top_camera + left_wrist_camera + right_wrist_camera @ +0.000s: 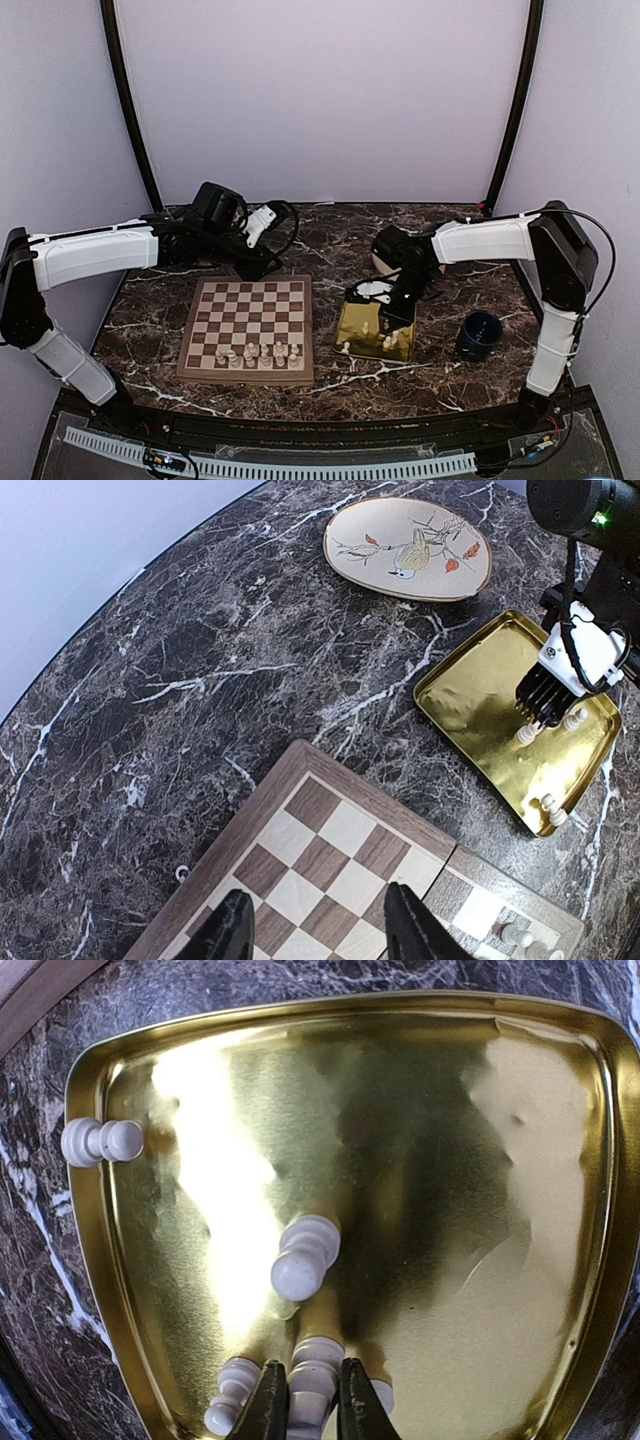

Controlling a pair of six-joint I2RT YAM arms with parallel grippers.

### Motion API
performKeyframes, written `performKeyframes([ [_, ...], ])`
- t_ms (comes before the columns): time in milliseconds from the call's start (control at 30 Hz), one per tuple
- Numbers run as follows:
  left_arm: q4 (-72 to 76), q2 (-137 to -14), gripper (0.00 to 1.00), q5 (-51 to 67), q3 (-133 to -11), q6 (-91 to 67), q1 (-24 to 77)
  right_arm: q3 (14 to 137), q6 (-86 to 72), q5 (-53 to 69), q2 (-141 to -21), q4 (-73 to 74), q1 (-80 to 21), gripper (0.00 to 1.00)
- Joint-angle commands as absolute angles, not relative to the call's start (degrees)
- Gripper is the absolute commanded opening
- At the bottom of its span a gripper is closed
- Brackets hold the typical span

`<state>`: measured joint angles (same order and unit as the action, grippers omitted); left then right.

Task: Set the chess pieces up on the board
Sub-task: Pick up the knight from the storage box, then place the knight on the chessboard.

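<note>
The wooden board [248, 320] lies left of centre, with several cream chess pieces [258, 353] in a row along its near edge. My left gripper [266, 264] hovers open and empty over the board's far corner [340, 845]; its fingertips [232, 930] stand wide apart. My right gripper [310, 1410] is down in the gold tray [480, 1210], its jaws closed on the sides of an upright chess piece [317, 1365]. Another pawn [303, 1258] stands just ahead of it, one [229, 1396] stands beside the left finger, and one [100, 1141] lies on the tray's rim.
A blue cup [480, 335] stands right of the gold tray [360, 322]. A painted plate [408, 548] lies behind the tray, mostly under the right arm in the top view. The right gripper [548, 702] also shows in the left wrist view over the tray [480, 695].
</note>
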<state>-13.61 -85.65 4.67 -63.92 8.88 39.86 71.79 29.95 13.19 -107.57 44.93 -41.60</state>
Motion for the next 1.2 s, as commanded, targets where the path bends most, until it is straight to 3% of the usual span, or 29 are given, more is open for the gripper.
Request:
performKeyframes([
  [0, -15.0, -85.5, 0.47, 5.7, -64.6, 9.6, 39.7, 74.1, 29.8, 15.1, -106.4, 46.0, -41.6, 0.11],
  [300, -14.7, -84.8, 0.47, 4.6, -64.4, 9.3, 39.8, 79.6, 30.5, 24.9, -107.7, 50.6, -40.2, 0.07],
  [600, -14.6, -84.1, 0.47, 3.1, -64.5, 9.3, 39.7, 82.1, 30.6, 24.6, -109.1, 51.2, -40.1, 0.07],
  [867, -14.6, -82.3, 0.49, -8.1, -64.8, 4.7, 37.3, 95.9, 29.9, 18.9, -113.8, 53.3, -45.9, 0.07],
  [1167, -13.3, -78.7, 0.52, -11.9, -63.5, 3.4, 33.3, 116.0, 28.5, 15.5, -127.6, 59.6, -54.0, 0.08],
])
